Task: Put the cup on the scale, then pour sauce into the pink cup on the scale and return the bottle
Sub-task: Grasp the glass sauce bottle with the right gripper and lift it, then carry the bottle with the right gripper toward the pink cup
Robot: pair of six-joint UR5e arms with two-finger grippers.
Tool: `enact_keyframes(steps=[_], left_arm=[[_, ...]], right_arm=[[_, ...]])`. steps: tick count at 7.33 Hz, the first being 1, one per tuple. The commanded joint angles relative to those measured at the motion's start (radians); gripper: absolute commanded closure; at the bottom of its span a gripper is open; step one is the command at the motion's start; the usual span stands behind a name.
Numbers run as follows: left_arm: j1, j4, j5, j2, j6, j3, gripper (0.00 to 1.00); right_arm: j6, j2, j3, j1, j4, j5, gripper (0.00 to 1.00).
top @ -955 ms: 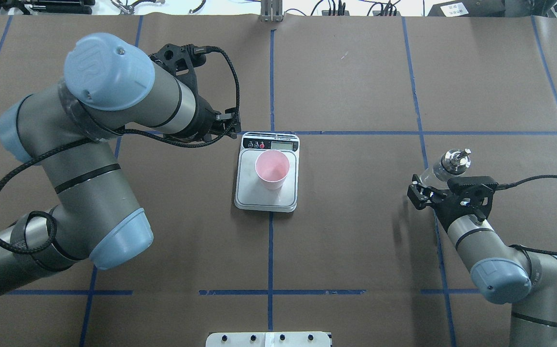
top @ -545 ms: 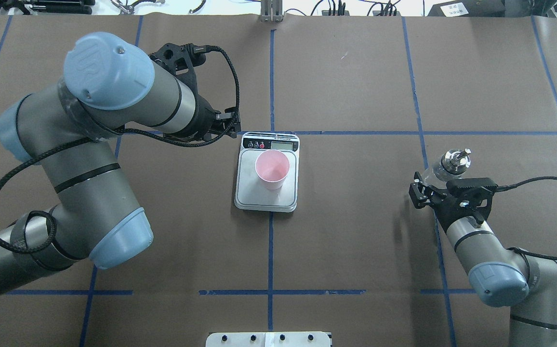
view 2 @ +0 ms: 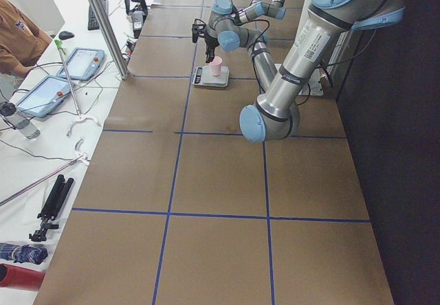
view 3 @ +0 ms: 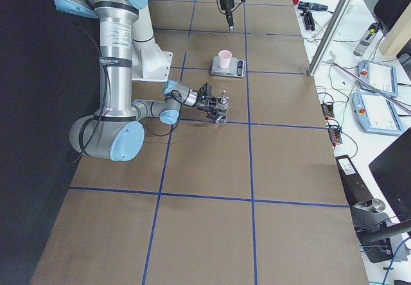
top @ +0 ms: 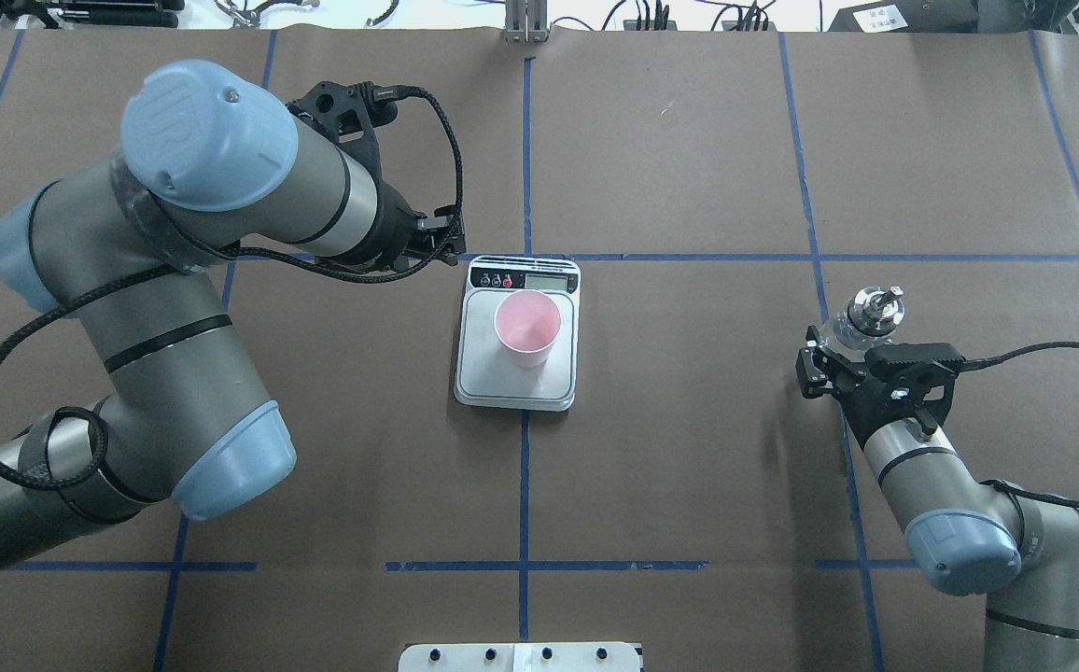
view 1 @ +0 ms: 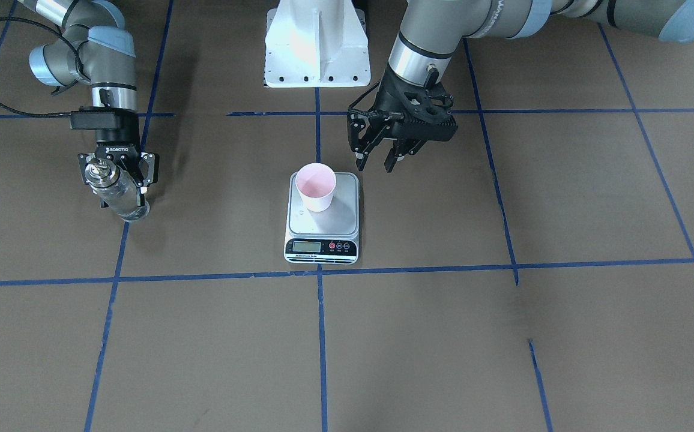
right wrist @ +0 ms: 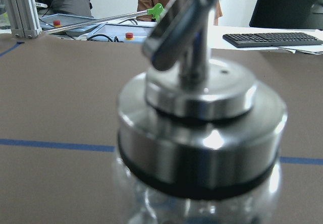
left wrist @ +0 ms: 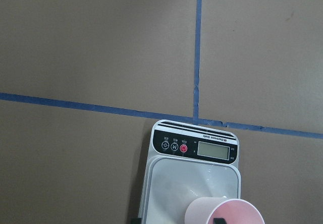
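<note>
In the overhead view the left gripper [top: 444,245] hangs over the brown table [top: 689,467] just beside the scale's [top: 479,369] display-end corner, on the robot's left of it. From the front its two fingers [view 1: 390,163] point down and stand well apart with nothing between them, touching neither scale nor cup. In the middle the scale lies flat against a crossing of blue tape lines [top: 524,485], its black strip with the LCD turned away from the robot. The cup [top: 527,329] stands upright on the steel plate, mouth up, roughly central, its pink inside showing nothing in it. Well apart to the right, the right gripper [view 1: 120,183] has its fingers closed around the glass body of the bottle [top: 861,317], below the metal collar. The bottle is close to upright, spout on top; I cannot tell whether its base touches the table
</note>
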Motion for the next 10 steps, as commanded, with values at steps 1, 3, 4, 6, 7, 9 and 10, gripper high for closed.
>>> enact_keyframes(steps=[1, 3, 4, 6, 7, 9, 10], left_arm=[[0.000, 0.000, 0.000, 0.000, 0.000, 0.000, 0.44], [0.000, 0.002, 0.000, 0.000, 0.000, -0.008, 0.44], [-0.011, 0.003, 0.000, 0.003, 0.003, -0.017, 0.44], [-0.046, 0.006, -0.006, 0.119, 0.113, -0.136, 0.44], [-0.052, 0.006, -0.006, 0.127, 0.117, -0.138, 0.44], [-0.063, 0.008, -0.005, 0.135, 0.117, -0.140, 0.44], [-0.074, 0.006, -0.006, 0.144, 0.117, -0.146, 0.44]], right_arm=[[-0.033, 0.004, -0.004, -0.001, 0.000, -0.023, 0.78], [-0.087, 0.073, -0.004, 0.000, -0.003, -0.047, 1.00], [-0.195, 0.116, 0.003, 0.005, -0.007, -0.047, 1.00], [-0.309, 0.145, 0.000, 0.003, -0.029, -0.043, 1.00], [-0.354, 0.231, 0.003, 0.006, -0.135, -0.044, 1.00], [-0.357, 0.363, 0.040, 0.015, -0.359, -0.031, 1.00], [-0.357, 0.423, 0.049, 0.017, -0.524, -0.028, 1.00]])
